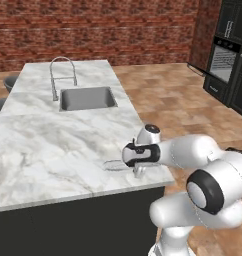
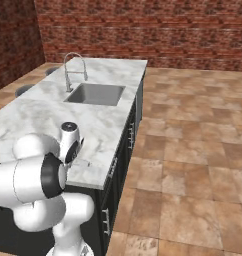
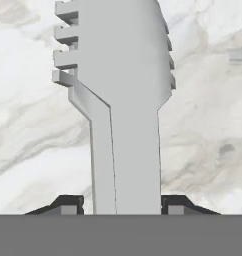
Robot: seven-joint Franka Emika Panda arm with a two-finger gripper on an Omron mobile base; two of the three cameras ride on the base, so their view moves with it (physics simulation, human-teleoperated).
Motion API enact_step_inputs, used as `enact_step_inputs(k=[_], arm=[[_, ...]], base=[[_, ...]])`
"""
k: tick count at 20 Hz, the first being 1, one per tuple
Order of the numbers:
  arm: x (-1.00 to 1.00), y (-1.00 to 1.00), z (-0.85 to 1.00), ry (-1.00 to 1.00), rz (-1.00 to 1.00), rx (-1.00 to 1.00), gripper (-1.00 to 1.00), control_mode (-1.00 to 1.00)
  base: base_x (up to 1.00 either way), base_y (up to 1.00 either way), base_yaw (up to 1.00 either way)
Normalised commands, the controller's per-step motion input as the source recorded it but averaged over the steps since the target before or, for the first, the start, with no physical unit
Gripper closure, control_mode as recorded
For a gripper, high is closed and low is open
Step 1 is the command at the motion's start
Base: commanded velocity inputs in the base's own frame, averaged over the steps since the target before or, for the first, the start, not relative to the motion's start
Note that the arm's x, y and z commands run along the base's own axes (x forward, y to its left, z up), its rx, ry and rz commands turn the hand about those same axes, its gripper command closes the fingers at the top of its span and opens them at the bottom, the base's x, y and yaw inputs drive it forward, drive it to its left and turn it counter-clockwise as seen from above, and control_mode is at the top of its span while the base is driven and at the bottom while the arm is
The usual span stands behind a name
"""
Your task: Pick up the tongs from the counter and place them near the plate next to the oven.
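Two dark fingertips (image 3: 68, 205) flank the shaft of the tongs (image 3: 125, 100), one on each side; the hand (image 3: 122, 206) is open around that shaft, not closed on it. Whether the tongs rest on the marble or clear it cannot be told. The toothed end points away from the hand, with the long axis running parallel to the near edge of the bench (image 1: 53, 140), close to its near right corner. The sink (image 1: 88, 98) and faucet (image 1: 62, 75) sit toward the far end. Brick walls and a tiled floor surround the bench; the oven (image 1: 224, 62) stands in dark cabinetry at far right.
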Motion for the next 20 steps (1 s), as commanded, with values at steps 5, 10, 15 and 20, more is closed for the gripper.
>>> enact_step_inputs(k=[5, 10, 15, 20], arm=[[-0.5, -0.38, 0.99, -0.17, -0.02, 0.0, 1.0, -1.0], [-0.32, -0.49, 1.0, -0.04, -0.2, 0.0, 1.0, -1.0], [-0.34, -0.4, 1.0, 0.0, -0.3, -0.06, 1.0, -1.0], [-0.37, -0.52, 0.83, -0.01, -0.3, -0.03, 1.0, -1.0]], base=[[0.0, 0.0, 0.0], [0.0, 0.0, 0.0], [0.0, 0.0, 0.0], [0.0, 0.0, 0.0]])
